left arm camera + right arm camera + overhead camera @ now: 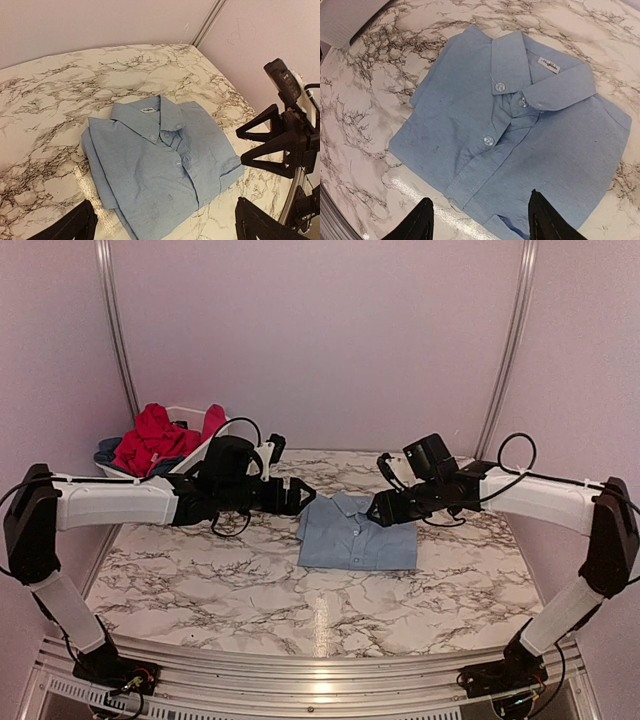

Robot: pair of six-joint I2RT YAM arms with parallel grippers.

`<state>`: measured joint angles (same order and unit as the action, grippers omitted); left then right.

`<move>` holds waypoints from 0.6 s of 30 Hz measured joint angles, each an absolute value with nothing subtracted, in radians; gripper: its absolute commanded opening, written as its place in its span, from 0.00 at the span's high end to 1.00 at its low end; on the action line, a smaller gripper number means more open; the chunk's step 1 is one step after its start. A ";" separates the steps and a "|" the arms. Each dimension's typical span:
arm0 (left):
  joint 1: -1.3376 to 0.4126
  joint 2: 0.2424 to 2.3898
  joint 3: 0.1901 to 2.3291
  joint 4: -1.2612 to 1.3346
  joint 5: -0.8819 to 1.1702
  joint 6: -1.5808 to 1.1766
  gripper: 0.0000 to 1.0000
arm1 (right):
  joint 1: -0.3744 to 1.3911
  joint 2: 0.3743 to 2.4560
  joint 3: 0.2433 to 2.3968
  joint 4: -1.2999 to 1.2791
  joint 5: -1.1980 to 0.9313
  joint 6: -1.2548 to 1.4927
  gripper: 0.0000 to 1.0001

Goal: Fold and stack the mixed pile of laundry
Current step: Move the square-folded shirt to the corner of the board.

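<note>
One light blue shirt [358, 533] lies folded on the table [200, 580]; expect it soft, light and limp, so pinch a doubled edge. Your left gripper [303, 496] and right gripper [378, 510] flank it, both released and empty. The red garments [155, 435] sit behind-left of it in the basket [120, 472].

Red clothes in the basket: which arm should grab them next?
Probably left. The open left gripper is nearer the red clothes in the basket on that side; the right gripper hangs over the blue shirt.

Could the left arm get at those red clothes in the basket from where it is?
Probably yes: the red clothes lie uncovered atop the basket, right beside the left arm, whose fingers are open and empty.
</note>
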<state>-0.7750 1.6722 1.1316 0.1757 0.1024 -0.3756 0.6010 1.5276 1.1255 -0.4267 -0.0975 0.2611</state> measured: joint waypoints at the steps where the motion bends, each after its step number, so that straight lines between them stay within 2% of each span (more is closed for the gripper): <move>1: -0.775 1.655 1.126 0.173 0.087 -0.375 0.01 | 0.618 1.557 1.132 -0.418 -0.091 0.264 0.40; 8: -0.775 1.621 1.083 0.144 0.039 -0.375 0.01 | 0.676 1.866 1.135 -0.358 -0.076 0.308 0.36; 10: -0.775 1.621 1.075 0.139 0.035 -0.375 0.01 | 0.666 1.897 1.163 -0.319 -0.071 0.309 0.35; 18: -0.775 1.576 1.036 0.123 0.011 -0.365 0.01 | 0.455 1.934 1.170 -0.241 -0.094 0.199 0.30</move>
